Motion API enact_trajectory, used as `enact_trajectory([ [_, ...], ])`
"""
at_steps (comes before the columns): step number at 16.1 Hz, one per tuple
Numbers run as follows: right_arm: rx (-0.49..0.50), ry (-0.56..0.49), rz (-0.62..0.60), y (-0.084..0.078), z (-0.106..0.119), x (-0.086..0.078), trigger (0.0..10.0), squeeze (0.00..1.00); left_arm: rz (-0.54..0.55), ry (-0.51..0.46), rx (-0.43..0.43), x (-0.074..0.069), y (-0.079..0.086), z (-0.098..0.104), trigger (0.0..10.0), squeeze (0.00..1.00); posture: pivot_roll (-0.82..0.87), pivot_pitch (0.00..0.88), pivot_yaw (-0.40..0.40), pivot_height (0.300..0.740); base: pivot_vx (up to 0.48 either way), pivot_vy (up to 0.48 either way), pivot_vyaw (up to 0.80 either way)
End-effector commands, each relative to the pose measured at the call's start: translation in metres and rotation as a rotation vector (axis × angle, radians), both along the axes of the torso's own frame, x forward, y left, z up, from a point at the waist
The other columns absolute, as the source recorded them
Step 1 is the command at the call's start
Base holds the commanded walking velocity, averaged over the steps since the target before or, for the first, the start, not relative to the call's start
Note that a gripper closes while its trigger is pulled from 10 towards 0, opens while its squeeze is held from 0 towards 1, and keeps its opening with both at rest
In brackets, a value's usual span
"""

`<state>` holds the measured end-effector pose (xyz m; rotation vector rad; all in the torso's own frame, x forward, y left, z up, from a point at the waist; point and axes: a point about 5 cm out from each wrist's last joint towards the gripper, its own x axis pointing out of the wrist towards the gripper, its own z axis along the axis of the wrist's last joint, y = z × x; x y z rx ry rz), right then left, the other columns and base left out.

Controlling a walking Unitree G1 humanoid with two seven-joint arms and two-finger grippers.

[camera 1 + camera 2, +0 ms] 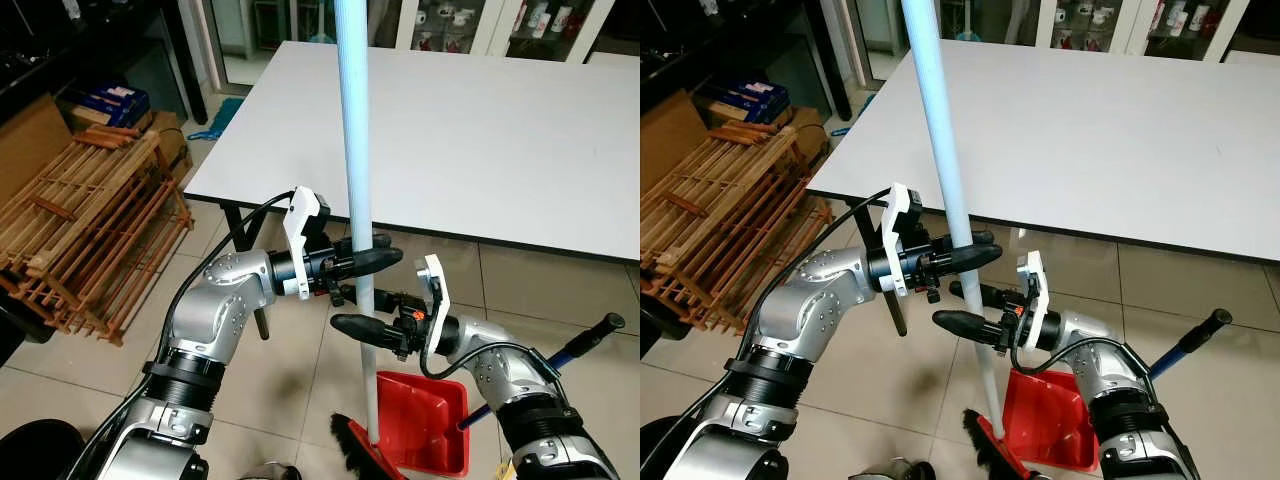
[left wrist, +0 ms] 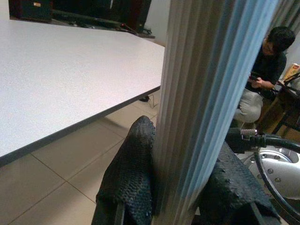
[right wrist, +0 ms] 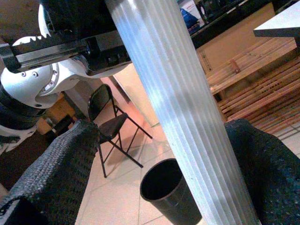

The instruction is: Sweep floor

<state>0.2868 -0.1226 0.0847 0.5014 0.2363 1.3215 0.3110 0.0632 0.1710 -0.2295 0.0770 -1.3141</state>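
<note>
**Both grippers on the broom pole, beside the white table**

Tiled floor (image 1: 290,370), beige, under everything. White table (image 1: 480,130) fills the far side, dark-edged, its near corner just beyond the arms. Wooden racks (image 1: 90,230) lie stacked on the floor to the robot's left, with a cardboard box (image 1: 30,130) behind them. Seated person (image 2: 262,70) visible in the left wrist view, off past the table.

Broom handle (image 1: 355,150): pale blue, ribbed, standing nearly upright between the two arms, running out of the top of the head views. Dark bristles (image 1: 355,445) at the bottom touch the floor right at the red dustpan (image 1: 425,420), which sits on the tiles by the right arm.

Left gripper (image 1: 365,260) is clamped across the handle, fingers pressed on either side. Right gripper (image 1: 365,328) sits just below it, fingers either side of the pole with a gap visible on one side — spread, not squeezing.

Black bin (image 3: 171,192) and a folding chair (image 3: 110,126) appear in the right wrist view.
</note>
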Motion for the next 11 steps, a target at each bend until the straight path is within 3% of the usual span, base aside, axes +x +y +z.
enact_trajectory([
  [1, -0.015, -0.01, 0.029, 0.0056, 0.0003, 0.0001, 10.0, 0.0, -0.061, 0.072, -0.087, -0.0054, -0.0096, 0.0006, 10.0, 0.0, 0.02, 0.088, 0.038, 0.74, 0.0, 0.0, 0.0],
  [3, -0.018, -0.011, 0.025, 0.0061, -0.0002, 0.0005, 10.0, 0.0, -0.062, 0.071, -0.088, -0.0056, -0.0101, 0.0008, 10.0, 0.0, 0.02, 0.088, 0.039, 0.74, 0.0, 0.0, 0.0],
  [4, -0.018, -0.011, 0.02, 0.0064, -0.0005, 0.0011, 3.1, 0.0, -0.062, 0.071, -0.087, -0.0056, -0.0102, 0.0008, 10.0, 0.0, 0.02, 0.088, 0.039, 0.74, 0.0, 0.0, 0.0],
  [5, -0.017, -0.01, 0.018, 0.0065, -0.0007, 0.0013, 1.9, 0.0, -0.062, 0.071, -0.087, -0.0056, -0.0102, 0.0008, 10.0, 0.0, 0.02, 0.088, 0.038, 0.74, 0.0, 0.0, 0.0],
  [6, -0.017, -0.01, 0.016, 0.0066, -0.0009, 0.0017, 0.0, 0.0, -0.06, 0.069, -0.087, -0.0049, -0.0101, 0.0015, 10.0, 0.0, 0.02, 0.087, 0.039, 0.74, 0.0, 0.0, 0.0],
  [11, -0.023, -0.008, 0.004, 0.0075, -0.0012, 0.0039, 0.0, 0.0, -0.055, 0.066, -0.088, -0.0044, -0.0102, 0.0016, 10.0, 0.0, 0.02, 0.086, 0.036, 0.74, 0.0, 0.0, 0.0],
])
